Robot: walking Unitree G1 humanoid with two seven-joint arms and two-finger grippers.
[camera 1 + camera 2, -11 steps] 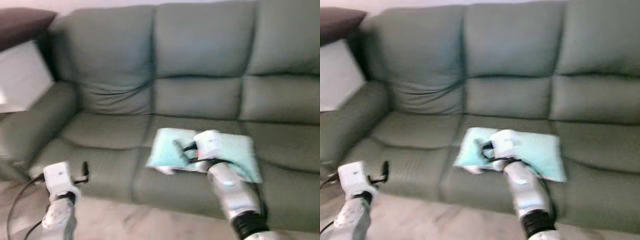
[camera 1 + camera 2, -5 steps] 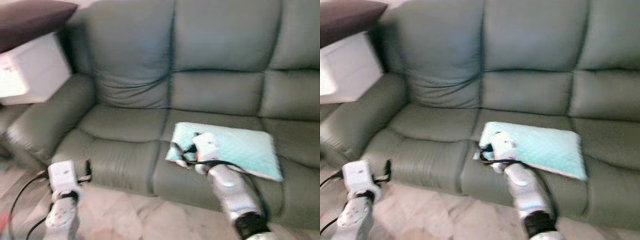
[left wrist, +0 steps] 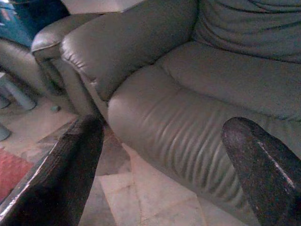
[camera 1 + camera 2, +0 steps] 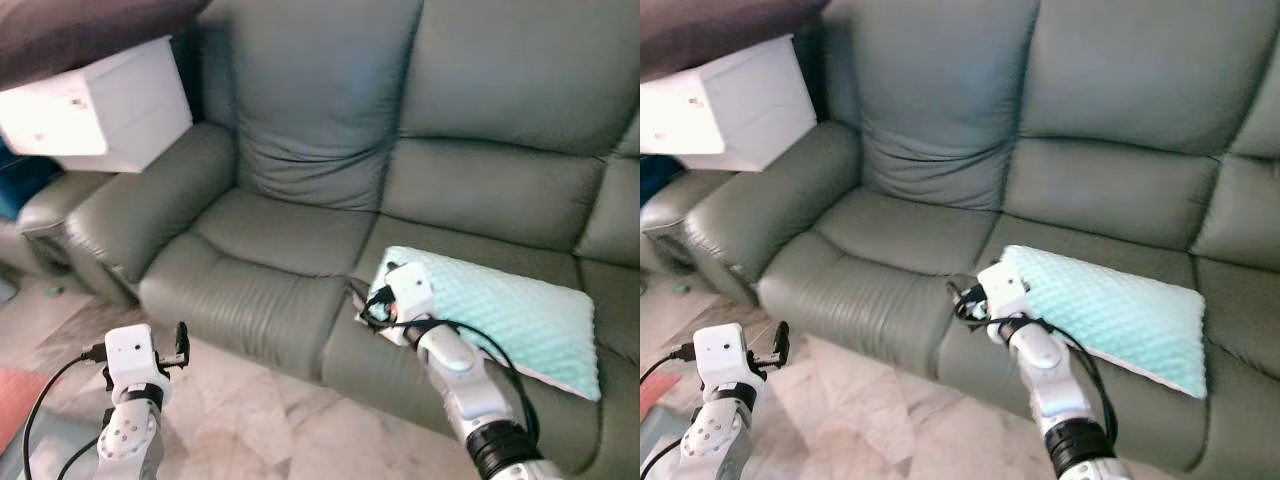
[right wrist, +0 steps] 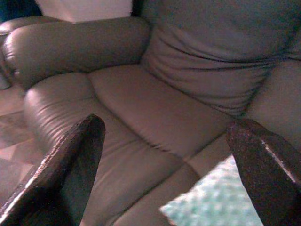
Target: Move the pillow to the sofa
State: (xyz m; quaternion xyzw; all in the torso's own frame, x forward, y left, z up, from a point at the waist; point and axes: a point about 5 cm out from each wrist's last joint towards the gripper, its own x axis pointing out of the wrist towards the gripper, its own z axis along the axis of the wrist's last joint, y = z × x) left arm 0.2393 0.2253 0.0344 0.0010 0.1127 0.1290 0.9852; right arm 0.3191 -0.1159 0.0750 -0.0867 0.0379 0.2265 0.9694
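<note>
Right gripper has released pillow, fingers spread

- My right wrist covers the pillow's near corner at the sofa's front edge.
- The picture's edge cuts off the sofa's right end.
- The white box beside the sofa's left arm is cropped.

Right arm stretched forward, right gripper spread wide, holding nothing. Left arm low and bent, left gripper likewise spread, empty.
</note>
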